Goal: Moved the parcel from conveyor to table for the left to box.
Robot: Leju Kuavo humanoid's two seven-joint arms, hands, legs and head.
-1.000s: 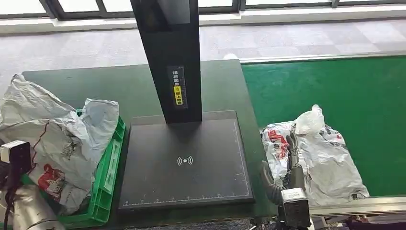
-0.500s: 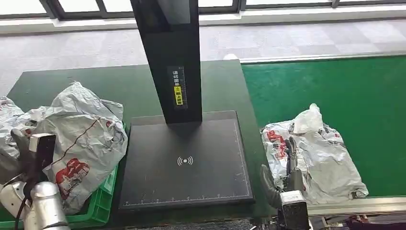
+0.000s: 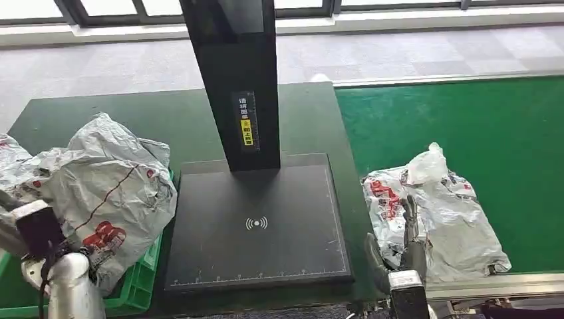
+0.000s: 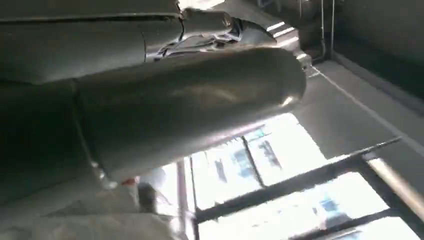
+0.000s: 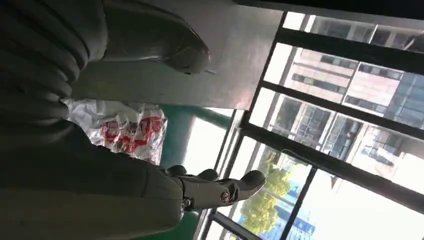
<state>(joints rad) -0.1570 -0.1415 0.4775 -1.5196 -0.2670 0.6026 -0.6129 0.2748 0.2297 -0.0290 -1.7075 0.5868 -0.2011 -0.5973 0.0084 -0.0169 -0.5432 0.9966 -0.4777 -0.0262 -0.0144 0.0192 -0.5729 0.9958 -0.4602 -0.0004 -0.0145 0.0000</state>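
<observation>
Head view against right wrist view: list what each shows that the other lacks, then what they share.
Head view alone: the black scanner platform with its upright column, the green plastic crate heaped with grey plastic parcels, and the dark green table. Right wrist view alone: tall windows with buildings and a tree outside. Both: the right hand with its fingers apart, holding nothing, beside the white-and-red plastic parcel on the green conveyor belt.

The head view is evenly lit by daylight from the windows (image 3: 399,6) at the far wall, with soft shadows cast (none hard-edged). Both wrist views are strongly backlit: window panes (image 5: 360,95) are blown out, near surfaces are rendered dark and blurred.
</observation>
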